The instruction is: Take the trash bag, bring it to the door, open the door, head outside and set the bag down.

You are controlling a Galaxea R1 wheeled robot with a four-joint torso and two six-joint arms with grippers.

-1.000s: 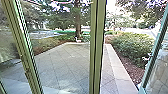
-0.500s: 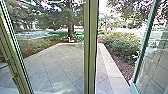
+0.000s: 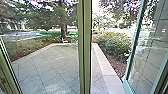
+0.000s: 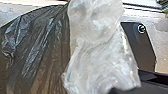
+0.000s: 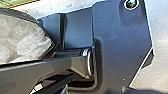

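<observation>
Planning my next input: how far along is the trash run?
Done, it seems: the trash bag is picked up, its plastic close before the left wrist camera, though the grip itself is unclear. The door also looks open, its glass leaf angled away. In hand: carrying the bag at the doorway. What remains: getting past the post onto the paving ahead, and putting the bag down.

Upright post (image 3: pixel 85 50) near, ctr; 2nd post (image 3: pixel 10 75) near left. Paving (image 3: pixel 55 70) beyond both, w/ most of it showing btwn them & a strip right of ctr post. Stone edging (image 3: pixel 105 66) along paving's right side, running near to far. Right of edging: bed w/ shrubs (image 3: pixel 112 43). Door leaf (image 3: pixel 147 62) near right, past the bed. Tree (image 3: pixel 63 22) far, left of ctr post, behind paving.
</observation>
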